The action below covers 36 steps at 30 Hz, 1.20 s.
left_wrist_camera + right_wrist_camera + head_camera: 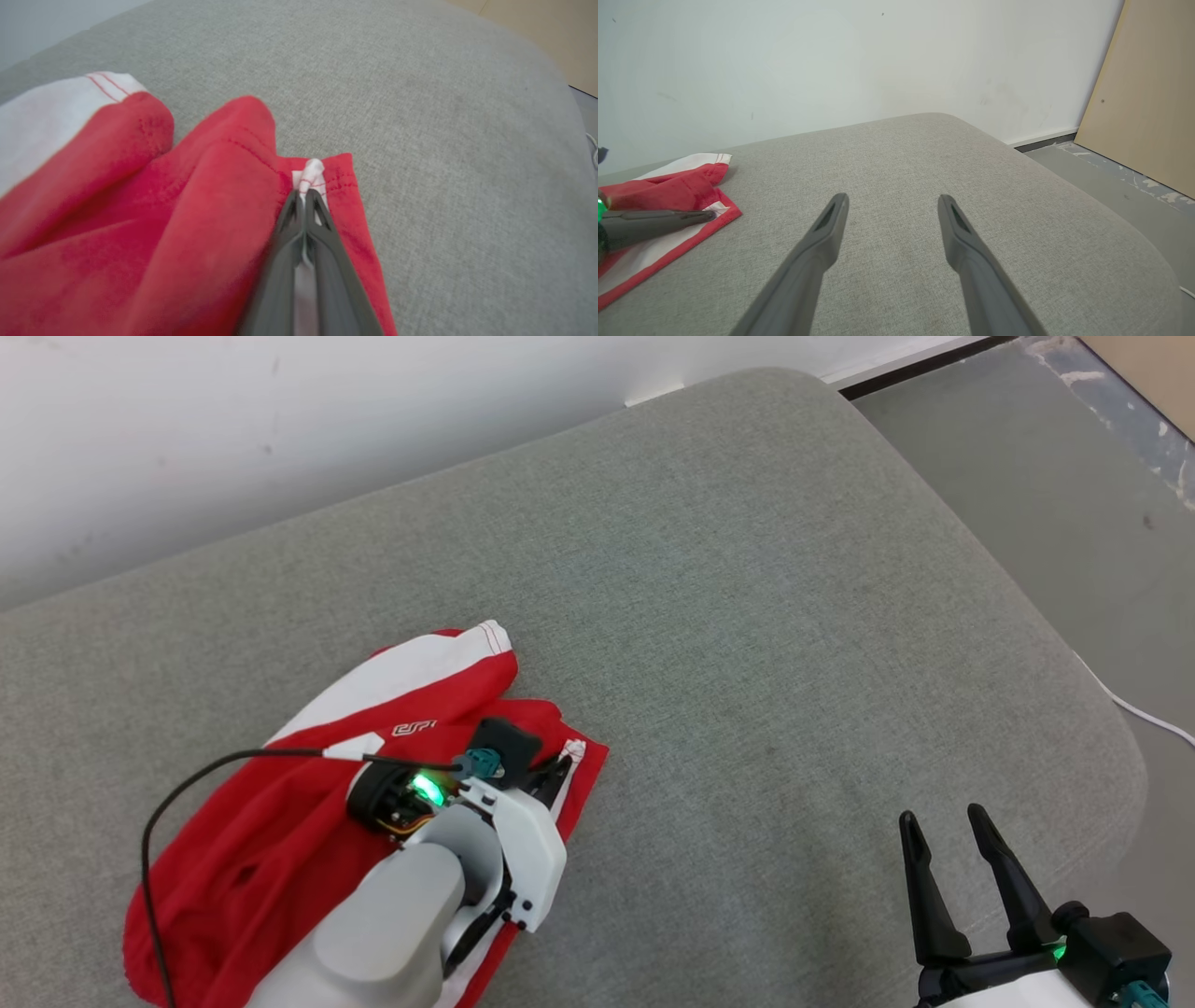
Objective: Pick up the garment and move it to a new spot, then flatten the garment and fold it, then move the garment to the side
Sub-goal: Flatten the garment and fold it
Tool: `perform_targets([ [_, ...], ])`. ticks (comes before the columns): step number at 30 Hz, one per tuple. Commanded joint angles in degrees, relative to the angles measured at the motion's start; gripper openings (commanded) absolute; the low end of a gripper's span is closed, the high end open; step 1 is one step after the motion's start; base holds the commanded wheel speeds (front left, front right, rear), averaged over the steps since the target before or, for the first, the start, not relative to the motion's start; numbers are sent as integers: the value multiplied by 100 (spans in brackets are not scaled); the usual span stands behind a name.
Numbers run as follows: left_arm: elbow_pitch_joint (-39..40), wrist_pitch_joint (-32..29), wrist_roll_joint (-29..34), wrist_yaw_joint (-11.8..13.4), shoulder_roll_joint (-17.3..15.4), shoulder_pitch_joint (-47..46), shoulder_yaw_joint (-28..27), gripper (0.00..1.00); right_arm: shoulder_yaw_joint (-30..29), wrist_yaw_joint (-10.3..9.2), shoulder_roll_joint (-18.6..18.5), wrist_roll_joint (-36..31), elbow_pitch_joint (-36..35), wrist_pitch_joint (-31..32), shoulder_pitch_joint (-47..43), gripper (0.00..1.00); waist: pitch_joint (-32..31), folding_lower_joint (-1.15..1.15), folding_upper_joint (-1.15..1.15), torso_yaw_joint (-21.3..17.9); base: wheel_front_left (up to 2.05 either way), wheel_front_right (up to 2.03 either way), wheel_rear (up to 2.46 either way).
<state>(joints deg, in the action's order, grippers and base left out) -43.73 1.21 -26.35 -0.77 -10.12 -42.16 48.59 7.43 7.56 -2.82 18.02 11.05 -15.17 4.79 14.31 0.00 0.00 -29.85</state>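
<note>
The garment (280,821) is red with white panels and lies crumpled at the lower left of a grey cushion (747,616). My left gripper (563,767) rests on its right corner, shut on a pinch of the white and red hem. In the left wrist view the garment (117,224) bunches to the left and the left gripper (304,192) grips the hem fold. My right gripper (943,821) hovers open over bare cushion at the lower right, well away from the cloth. The right wrist view shows the right gripper (892,205) open and the garment (668,191) far left.
The cushion (924,163) has a rounded far-right corner and a white wall (280,429) behind it. Grey floor (1046,504) lies to the right, with a white cable (1139,709) on it. A tan board (1143,93) leans against the wall.
</note>
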Motion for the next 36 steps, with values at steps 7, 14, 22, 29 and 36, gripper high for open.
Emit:
perform_targets([
  [7,15,218,2,25,55,-114,51,0,-52,-15,-16,10,24,5,32,100,-50,0,0,42,0,0,0],
  [14,551,185,76,105,167,110,242,0,-139,-15,-16,-70,26,5,-68,100,-190,0,0,138,0,0,0],
  [22,1085,-52,174,191,441,681,762,67,-130,-15,-16,-74,43,5,-122,100,-277,0,0,250,0,0,0],
  [29,1328,278,-159,93,645,930,842,100,-223,-15,-15,-146,64,5,-157,100,-354,0,0,460,0,0,0],
  [36,1866,796,-129,701,448,1103,482,100,-503,-15,-16,-378,-74,5,-332,100,-645,0,0,954,0,0,0],
])
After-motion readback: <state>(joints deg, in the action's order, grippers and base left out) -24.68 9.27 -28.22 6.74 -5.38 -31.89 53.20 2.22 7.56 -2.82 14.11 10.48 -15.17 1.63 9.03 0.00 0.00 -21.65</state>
